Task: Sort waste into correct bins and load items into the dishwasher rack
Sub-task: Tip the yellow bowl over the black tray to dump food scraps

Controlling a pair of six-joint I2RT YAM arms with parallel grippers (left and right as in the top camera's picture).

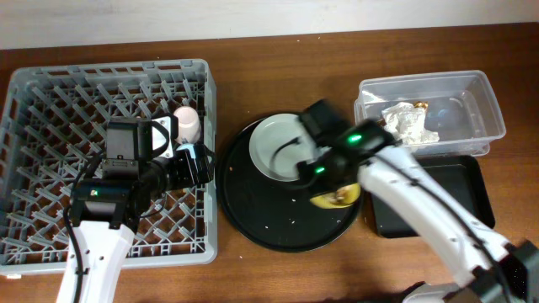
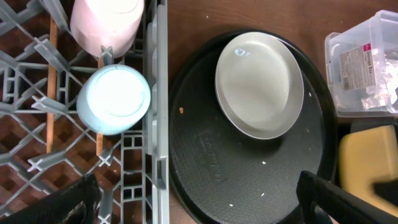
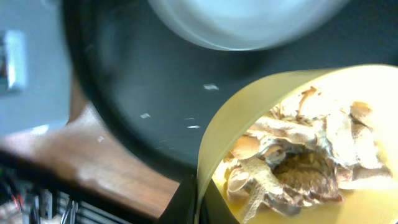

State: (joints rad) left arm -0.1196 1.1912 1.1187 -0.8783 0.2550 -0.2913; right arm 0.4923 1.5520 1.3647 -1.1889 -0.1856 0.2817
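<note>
The right gripper (image 3: 195,203) appears to be clamped on the rim of the yellow bowl (image 3: 245,106), though only one dark finger is seen clearly, at the near edge of the wrist view. One bowl is seen, and brownish food scraps (image 3: 298,162) are piled in it. It is held over the right part of the round black serving tray (image 2: 217,162). One pale grey plate (image 2: 261,84) lies on the far part of that tray, apart from the bowl.

The left gripper (image 2: 196,182) is spread wide with nothing between its fingers. It hangs over the right wall of the dishwasher rack (image 2: 155,124). Two cups stand in the rack just left of that wall: one blue cup (image 2: 114,99) and, beyond it, one pink cup (image 2: 106,22).

Two bins are set at the right. In the clear tub (image 1: 472,93), the farther one, a crumpled napkin (image 1: 408,124) and a gold wrapper (image 1: 420,106) are held. The black tray (image 1: 446,189) lies just in front of it, partly hidden by the right arm.
</note>
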